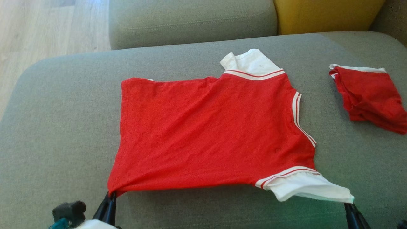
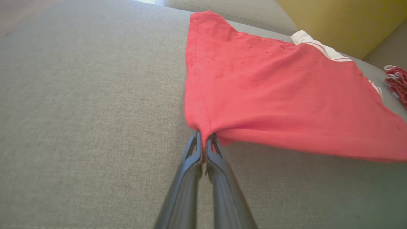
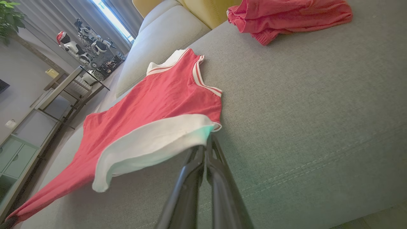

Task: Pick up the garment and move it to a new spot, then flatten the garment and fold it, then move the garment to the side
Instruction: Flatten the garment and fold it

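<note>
Grey sofa seat [image 1: 63,127] runs across the scene, with a wooden floor [image 1: 47,28] beyond its left end. At the seat's near edge the left gripper [image 2: 203,136] has its fingers pressed together on the red hem corner of the garment [image 1: 206,127]. The right gripper [image 3: 206,141] is likewise closed, pinching the tip of the white sleeve [image 1: 305,187]. Between these two grips the shirt's near edge is pulled taut and sits slightly raised off the cushion. The rest of the red body lies spread flat over the middle of the seat, with the other white sleeve [image 1: 249,62] at the far side. Well apart to the right lies a second red garment [image 1: 372,98], bunched up, and a yellow cushion [image 1: 324,16] stands behind.
</note>
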Controlling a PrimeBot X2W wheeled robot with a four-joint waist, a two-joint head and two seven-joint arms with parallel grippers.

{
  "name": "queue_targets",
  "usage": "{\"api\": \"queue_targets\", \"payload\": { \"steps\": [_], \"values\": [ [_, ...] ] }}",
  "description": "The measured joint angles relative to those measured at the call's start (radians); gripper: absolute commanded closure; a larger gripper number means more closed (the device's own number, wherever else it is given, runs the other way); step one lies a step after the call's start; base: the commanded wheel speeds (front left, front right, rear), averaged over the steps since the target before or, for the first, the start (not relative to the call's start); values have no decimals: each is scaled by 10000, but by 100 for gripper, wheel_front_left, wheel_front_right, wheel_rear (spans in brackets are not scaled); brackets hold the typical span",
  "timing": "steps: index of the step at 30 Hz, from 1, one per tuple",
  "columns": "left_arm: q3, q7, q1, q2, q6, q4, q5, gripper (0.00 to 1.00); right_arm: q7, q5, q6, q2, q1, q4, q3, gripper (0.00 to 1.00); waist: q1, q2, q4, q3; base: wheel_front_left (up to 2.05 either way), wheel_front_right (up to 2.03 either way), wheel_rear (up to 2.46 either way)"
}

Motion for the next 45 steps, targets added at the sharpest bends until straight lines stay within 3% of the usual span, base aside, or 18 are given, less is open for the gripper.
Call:
{"api": "queue_targets", "payload": {
  "steps": [5,8,19,25,34,35,36,37,45],
  "values": [
    [-42,616,-5,188,71,-489,0,100,205,-360,0,2,-224,-25,6,100,0,0,7,210,0,0,0],
    [-173,1248,-170,374,42,-510,0,100,408,-1321,0,2,-622,-31,-23,100,0,0,47,413,0,0,0],
    [-433,3081,-2375,744,-660,-130,-531,100,738,-2426,0,-207,-3432,658,353,100,0,0,305,1584,0,0,0],
    [-359,3250,-3303,859,-895,230,-752,100,447,-2460,0,-688,-4923,1776,408,100,1,0,309,2132,0,0,0],
    [-270,3135,-3625,727,-989,1104,-1091,100,-357,-2197,0,-819,-5793,3457,892,100,1,0,227,2594,0,0,0],
    [-203,3070,-3630,658,-999,1141,-1206,62,-476,-2178,0,-825,-5869,3626,943,98,1,-1,217,2611,0,0,0],
    [-151,2986,-3632,600,-1043,1172,-1310,0,-642,-2178,0,-840,-5924,3737,980,24,1,0,208,2621,0,0,0],
    [-138,2874,-3630,573,-1091,1218,-1352,0,-811,-2176,0,-869,-5968,3831,1009,0,1,-1,203,2618,0,0,0],
    [151,874,-3495,21,-1005,1166,-1216,0,-2119,-2165,0,-976,-6048,3931,1225,0,1,0,164,2256,0,0,0]
  ]
}}
